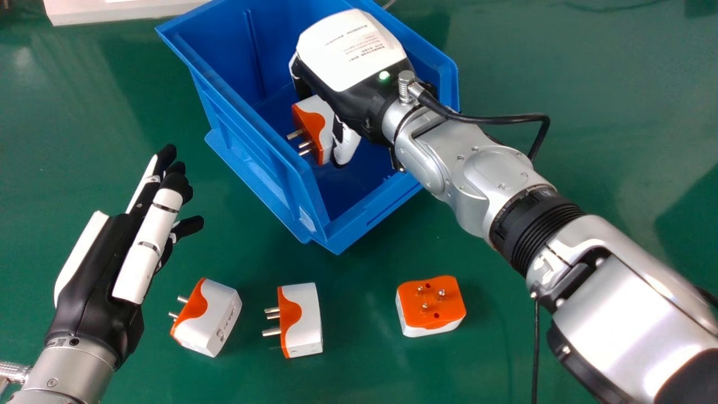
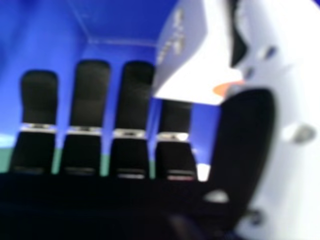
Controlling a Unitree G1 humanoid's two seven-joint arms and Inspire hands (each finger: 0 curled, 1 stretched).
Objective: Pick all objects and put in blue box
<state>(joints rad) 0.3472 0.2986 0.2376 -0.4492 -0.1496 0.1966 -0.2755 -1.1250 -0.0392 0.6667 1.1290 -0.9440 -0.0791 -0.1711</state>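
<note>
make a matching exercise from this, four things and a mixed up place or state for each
1. right hand
2. left hand
3. blue box
4. rightmost loose adapter

a. open-topped container, standing on the green table
b. orange face and prongs up
c. pinching the held adapter
d. in the head view's left part, fingers straight, holding nothing

Pairs: 1-c, 2-d, 3-a, 4-b

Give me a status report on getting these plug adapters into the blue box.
Done: nothing I can confirm; the right hand hides part of the blue box's inside. In hand: one orange-and-white adapter, between fingers and thumb inside the box walls, apparently not yet released. Left: three on the table, two near the left hand, one farther right.
</note>
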